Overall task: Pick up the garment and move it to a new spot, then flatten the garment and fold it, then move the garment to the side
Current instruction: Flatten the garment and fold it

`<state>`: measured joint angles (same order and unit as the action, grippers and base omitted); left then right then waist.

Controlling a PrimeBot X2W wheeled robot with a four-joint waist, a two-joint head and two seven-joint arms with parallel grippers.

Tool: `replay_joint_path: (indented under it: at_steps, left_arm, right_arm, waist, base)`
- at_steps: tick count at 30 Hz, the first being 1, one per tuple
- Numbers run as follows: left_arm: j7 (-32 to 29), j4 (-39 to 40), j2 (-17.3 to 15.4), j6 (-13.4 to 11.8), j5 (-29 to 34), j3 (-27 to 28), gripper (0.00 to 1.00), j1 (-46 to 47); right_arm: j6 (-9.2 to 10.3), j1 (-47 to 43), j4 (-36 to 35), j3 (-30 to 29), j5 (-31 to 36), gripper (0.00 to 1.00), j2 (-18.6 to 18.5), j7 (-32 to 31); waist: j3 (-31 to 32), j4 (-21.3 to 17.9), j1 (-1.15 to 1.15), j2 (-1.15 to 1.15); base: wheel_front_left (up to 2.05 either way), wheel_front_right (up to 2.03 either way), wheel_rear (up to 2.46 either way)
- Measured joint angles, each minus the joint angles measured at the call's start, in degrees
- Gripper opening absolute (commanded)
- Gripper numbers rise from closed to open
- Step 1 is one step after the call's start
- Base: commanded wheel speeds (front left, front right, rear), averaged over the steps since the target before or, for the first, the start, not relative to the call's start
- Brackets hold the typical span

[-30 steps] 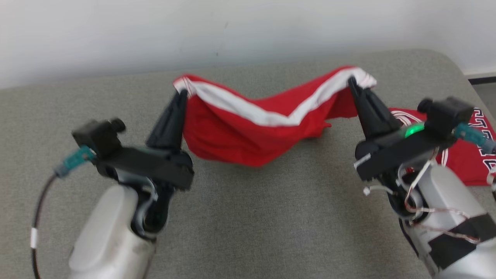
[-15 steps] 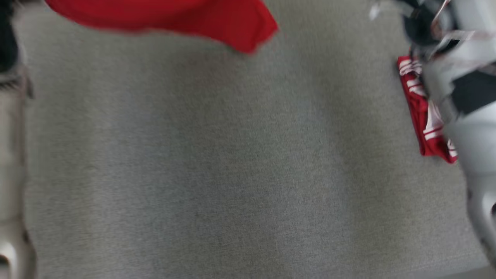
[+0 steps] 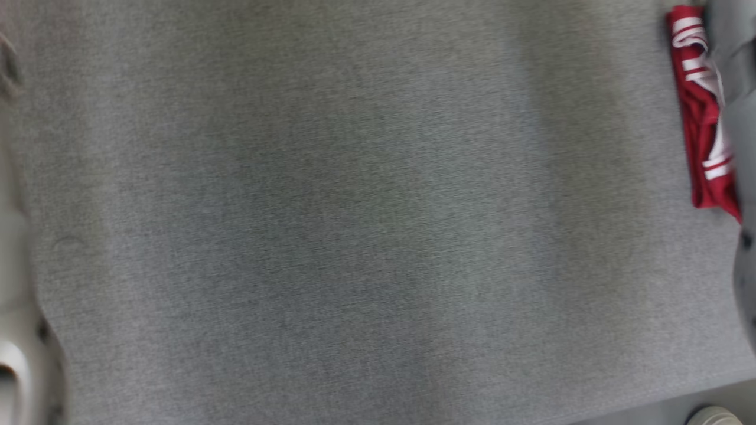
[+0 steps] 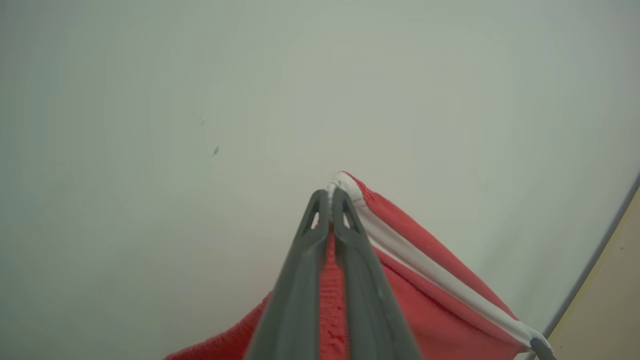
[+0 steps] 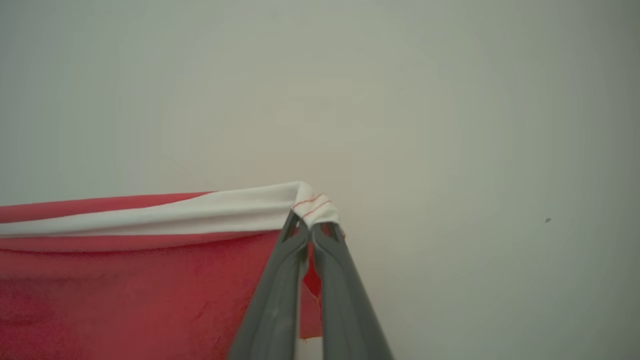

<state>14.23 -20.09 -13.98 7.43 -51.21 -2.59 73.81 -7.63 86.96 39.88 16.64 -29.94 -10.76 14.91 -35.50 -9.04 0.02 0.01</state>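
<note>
The garment point(image 4: 425, 300) is red cloth with a white band along its top edge. In the left wrist view my left gripper point(image 4: 330, 192) is shut on one corner of that band, in front of a pale wall. In the right wrist view my right gripper point(image 5: 306, 225) is shut on the opposite white corner of the garment point(image 5: 125, 280). The band runs taut to the left from there and the red cloth hangs below it. The garment is held up between both grippers.
The head view looks down on the grey padded table point(image 3: 354, 236). A second red-and-white garment point(image 3: 700, 136) lies at its right edge, partly behind my pale right forearm point(image 3: 738, 88). My left arm point(image 3: 18, 330) borders the left edge. Floor point(image 3: 661, 413) appears at the lower right.
The head camera has tilted down over the table, so the held garment and both grippers have slid out past the top of its picture. Both grips stay shut.
</note>
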Motion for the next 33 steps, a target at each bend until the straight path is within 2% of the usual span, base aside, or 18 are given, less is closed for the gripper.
replay_joint_path:
  at_steps: [3, 5, 7, 12, 13, 14, 18, 22, 25, 33]
  left_arm:
    - [0.4, 0.9, 0.4, 0.0, -1.4, -1.2, 0.0, -3.8]
    - [0.6, 4.1, 0.6, 0.0, -3.9, -3.7, 0.0, -9.2]
    - [0.7, 5.2, 0.6, 0.0, -5.0, -4.5, 0.0, -11.2]
    - [0.7, 9.0, -0.9, 0.1, -7.8, -9.4, 0.0, -22.6]
    - [0.8, 8.9, -0.6, 0.0, -9.7, -9.9, 0.0, -27.2]
    - [0.8, 8.9, -0.6, 0.0, -9.7, -9.9, 0.0, -27.2]
    - [0.8, 8.6, -1.3, 0.1, -9.9, -13.2, 0.0, -35.5]
    - [0.6, 7.8, -2.0, 0.0, -10.2, -14.8, 0.0, -42.7]
    - [0.2, 7.2, -2.4, -0.9, -10.2, -15.8, 0.0, -47.5]
    - [-0.1, 7.3, -4.0, -3.7, -8.6, -18.0, 0.0, -58.7]
  right_arm:
    - [0.02, -2.7, 0.6, 2.6, 0.0, 0.0, -0.5, 0.0]
    - [0.07, -6.2, 0.3, 8.3, -2.1, 0.0, -2.2, -0.2]
    - [0.05, -7.7, -0.2, 10.0, -3.3, 0.0, -3.1, -0.6]
    - [0.07, -17.3, -5.6, 16.6, -12.5, 0.0, -8.9, -8.0]
    - [0.07, -22.1, -9.3, 17.8, -18.4, 0.0, -11.5, -12.5]
    - [0.07, -22.1, -9.3, 17.8, -18.4, 0.0, -11.5, -12.5]
    - [0.07, -32.7, -17.3, 18.5, -26.3, 0.0, -18.0, -20.1]
    - [0.07, -42.0, -23.8, 18.5, -29.2, 0.0, -23.2, -26.3]
    - [0.07, -48.2, -27.2, 17.6, -30.7, 0.0, -25.7, -30.5]
    - [0.05, -62.8, -34.4, 13.1, -34.1, 0.0, -29.3, -42.7]
  waist:
    - [-0.2, 0.5, 0.01, 0.01]
    - [0.6, 1.1, -0.01, 0.0]
    - [1.1, 1.2, -0.02, -0.01]
    - [4.2, 2.0, -0.02, -0.01]
    - [5.9, 2.3, -0.03, -0.01]
    - [5.9, 2.3, -0.03, -0.01]
    - [9.6, 2.9, -0.03, -0.02]
    - [13.4, 3.4, -0.04, -0.02]
    - [16.1, 3.7, -0.04, -0.02]
    - [22.6, 4.2, -0.04, -0.03]
  base:
    - [0.0, 0.0, 0.0]
    - [0.0, 0.0, 0.0]
    - [0.0, 0.0, 0.0]
    - [0.0, 0.0, 0.0]
    - [0.0, 0.0, 0.0]
    - [0.0, 0.0, 0.0]
    - [0.0, 0.0, 0.0]
    - [0.0, 0.0, 0.0]
    - [0.0, 0.0, 0.0]
    - [0.0, 0.0, 0.0]
